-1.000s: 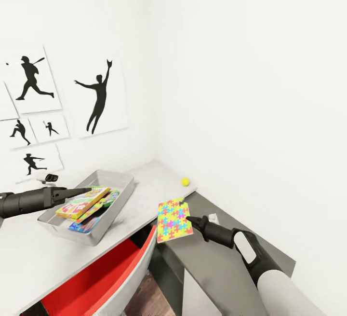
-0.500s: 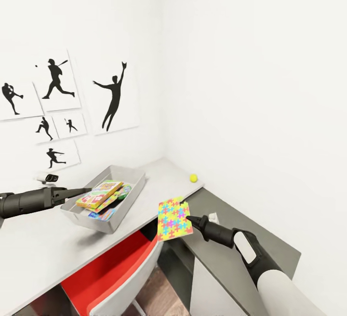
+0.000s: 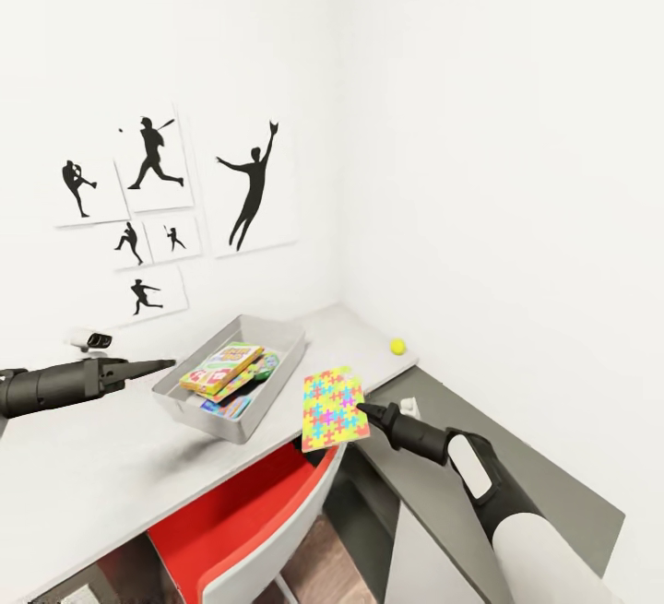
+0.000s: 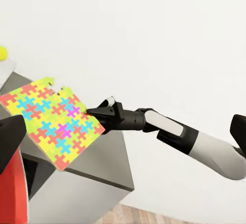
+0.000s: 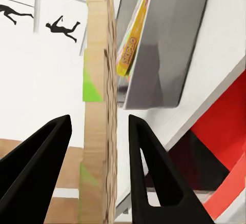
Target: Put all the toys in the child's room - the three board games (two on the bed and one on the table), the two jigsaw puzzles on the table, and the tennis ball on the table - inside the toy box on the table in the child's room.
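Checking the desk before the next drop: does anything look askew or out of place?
The toy box sits skewed, one corner just short of the table edge above the red chair. The right gripper holds a jigsaw puzzle off the table, tilted. The tennis ball lies loose.

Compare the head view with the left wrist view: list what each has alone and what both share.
Head view alone: grey rectangular toy box holding colourful flat board games, and black baseball silhouette posters. Left wrist view alone: nothing extra that I can name. Shared: multicoloured jigsaw puzzle, gripped at its edge by the right pincer, small yellow-green tennis ball, red chair.
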